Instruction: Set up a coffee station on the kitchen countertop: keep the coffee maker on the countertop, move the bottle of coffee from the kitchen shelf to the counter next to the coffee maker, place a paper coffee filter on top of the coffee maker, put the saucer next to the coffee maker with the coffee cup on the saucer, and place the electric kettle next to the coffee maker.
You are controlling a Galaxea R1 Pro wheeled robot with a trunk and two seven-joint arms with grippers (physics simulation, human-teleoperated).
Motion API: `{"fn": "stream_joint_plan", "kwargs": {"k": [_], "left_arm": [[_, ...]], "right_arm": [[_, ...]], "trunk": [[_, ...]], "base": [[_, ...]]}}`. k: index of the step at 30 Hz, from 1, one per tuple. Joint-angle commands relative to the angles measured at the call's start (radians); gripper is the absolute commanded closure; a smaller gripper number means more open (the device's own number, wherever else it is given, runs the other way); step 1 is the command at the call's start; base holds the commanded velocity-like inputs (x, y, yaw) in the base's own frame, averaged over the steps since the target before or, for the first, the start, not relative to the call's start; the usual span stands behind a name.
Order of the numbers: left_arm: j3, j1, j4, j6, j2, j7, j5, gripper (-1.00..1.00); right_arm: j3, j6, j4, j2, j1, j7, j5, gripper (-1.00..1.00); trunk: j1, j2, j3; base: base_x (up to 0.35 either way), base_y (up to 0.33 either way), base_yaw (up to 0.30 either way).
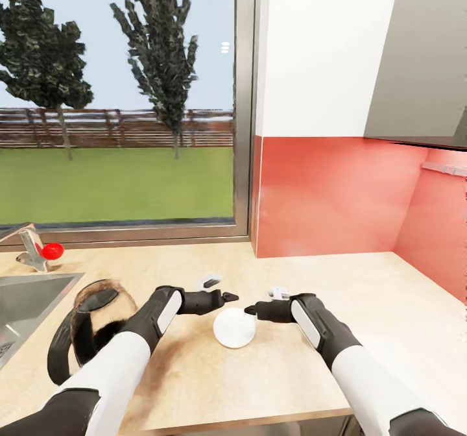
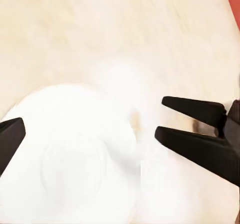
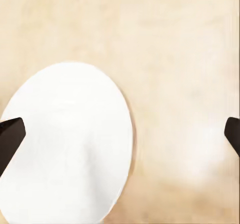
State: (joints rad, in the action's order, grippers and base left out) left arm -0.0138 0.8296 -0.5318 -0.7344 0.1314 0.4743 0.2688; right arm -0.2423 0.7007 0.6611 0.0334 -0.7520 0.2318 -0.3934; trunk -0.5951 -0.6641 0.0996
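Black, both pincers: the left pincer [image 1: 228, 296] and the right pincer [image 1: 250, 309], each spread and empty, hover just above one white saucer [image 1: 234, 327] lying flat on the beige desk [image 1: 363, 293]. One electric kettle [image 1: 87, 326] stands beside the saucer, toward the single sink [image 1: 26, 300].

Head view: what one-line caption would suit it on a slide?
Both grippers, left and right, hover open over a white saucer on the kitchen countertop, electric kettle beside.
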Motion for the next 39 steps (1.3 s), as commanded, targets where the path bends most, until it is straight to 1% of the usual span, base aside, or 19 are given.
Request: {"fn": "stream_joint_plan", "kwargs": {"k": [1, 3, 9, 13, 16, 19, 22, 23, 24, 25, 27, 28, 29, 31, 36, 37, 39], "left_arm": [[-0.001, 0.001, 0.0, -0.006, 0.001, 0.0, 0.003, -1.0], [-0.002, 0.0, 0.0, -0.005, 0.002, 0.0, 0.004, -1.0], [-0.003, -0.001, 0.001, -0.005, 0.003, 0.0, 0.005, -1.0], [-0.003, -0.001, 0.001, -0.002, 0.004, 0.0, 0.006, -1.0], [-0.003, -0.001, 0.001, -0.001, 0.003, 0.0, 0.006, -1.0], [-0.014, -0.001, 0.0, -0.001, 0.0, 0.0, 0.005, -1.0], [-0.049, -0.001, 0.001, 0.003, -0.001, -0.002, 0.015, -1.0], [-0.053, -0.001, 0.001, 0.007, 0.0, -0.003, 0.018, -1.0], [-0.055, -0.001, 0.001, 0.018, 0.0, -0.004, 0.021, -1.0], [-0.057, -0.001, 0.01, 0.077, 0.002, -0.011, 0.024, -1.0], [-0.059, -0.001, 0.039, 0.096, 0.003, -0.012, 0.029, -1.0], [-0.061, -0.001, 0.056, 0.101, 0.003, -0.012, 0.037, -1.0], [-0.062, -0.001, 0.087, 0.131, 0.003, -0.013, 0.067, -1.0], [-0.062, -0.001, 0.095, 0.157, 0.003, -0.014, 0.076, -1.0], [-0.059, -0.001, 0.127, 0.18, 0.005, -0.014, 0.084, -1.0], [-0.059, -0.001, 0.135, 0.182, 0.005, -0.014, 0.085, -1.0], [-0.06, -0.001, 0.14, 0.183, 0.005, -0.014, 0.085, -1.0]], "right_arm": [[-0.001, 0.003, 0.007, -0.006, -0.001, 0.003, 0.002, -1.0], [0.0, 0.003, 0.018, -0.017, -0.001, 0.003, 0.002, -1.0], [-0.001, 0.003, 0.051, -0.018, 0.0, 0.003, -0.001, -1.0], [-0.002, 0.003, 0.054, -0.018, 0.0, 0.003, -0.001, -1.0], [-0.003, 0.003, 0.054, -0.017, 0.0, 0.003, -0.002, -1.0], [-0.004, 0.003, 0.054, -0.017, -0.001, 0.003, -0.002, -1.0], [-0.005, 0.003, 0.053, -0.017, -0.001, 0.003, -0.002, -1.0], [-0.005, 0.003, 0.051, -0.017, -0.001, 0.003, -0.002, -1.0], [-0.005, 0.004, 0.048, -0.017, 0.0, 0.003, -0.002, -1.0], [-0.004, 0.005, 0.042, -0.019, 0.0, 0.004, 0.001, -1.0], [-0.004, 0.005, 0.041, -0.027, 0.0, 0.004, 0.001, -1.0], [-0.004, 0.005, 0.04, -0.034, 0.0, 0.004, 0.0, -1.0], [-0.004, 0.005, 0.039, -0.047, 0.0, 0.004, -0.002, -1.0], [-0.005, 0.005, 0.039, -0.05, 0.001, 0.005, -0.002, -1.0], [-0.005, 0.005, 0.038, -0.052, 0.002, 0.008, -0.002, -1.0], [-0.005, 0.005, 0.038, -0.052, 0.003, 0.016, -0.002, -1.0], [-0.006, 0.006, 0.038, -0.052, 0.003, 0.06, -0.001, -1.0]], "trunk": [[0.0, -0.002, 0.002], [0.0, -0.002, 0.002], [0.0, -0.002, 0.002], [0.0, -0.002, 0.002], [0.0, -0.002, 0.002], [0.0, -0.002, 0.002], [0.0, -0.002, 0.002], [0.0, -0.002, 0.002], [0.0, -0.002, 0.002], [0.0, -0.002, 0.002], [0.0, -0.002, 0.002], [0.0, -0.002, 0.002], [0.0, -0.002, 0.002], [0.0, -0.002, 0.002], [0.0, -0.002, 0.002], [0.0, -0.002, 0.002], [0.0, -0.002, 0.002]], "base": [[0.0, -0.226, 0.0], [0.0, -0.23, 0.0], [0.0, -0.073, 0.0], [0.0, -0.004, 0.023], [0.0, -0.001, 0.164], [0.0, 0.0, 0.2], [0.0, 0.0, 0.066], [0.0, 0.0, 0.017], [0.0, 0.0, 0.011], [0.0, 0.0, 0.002], [0.0, 0.0, 0.001], [0.0, 0.0, 0.0], [0.0, 0.0, 0.0], [0.0, 0.0, 0.0], [0.062, 0.0, 0.0], [0.243, 0.0, 0.0], [0.164, 0.0, 0.0]]}}
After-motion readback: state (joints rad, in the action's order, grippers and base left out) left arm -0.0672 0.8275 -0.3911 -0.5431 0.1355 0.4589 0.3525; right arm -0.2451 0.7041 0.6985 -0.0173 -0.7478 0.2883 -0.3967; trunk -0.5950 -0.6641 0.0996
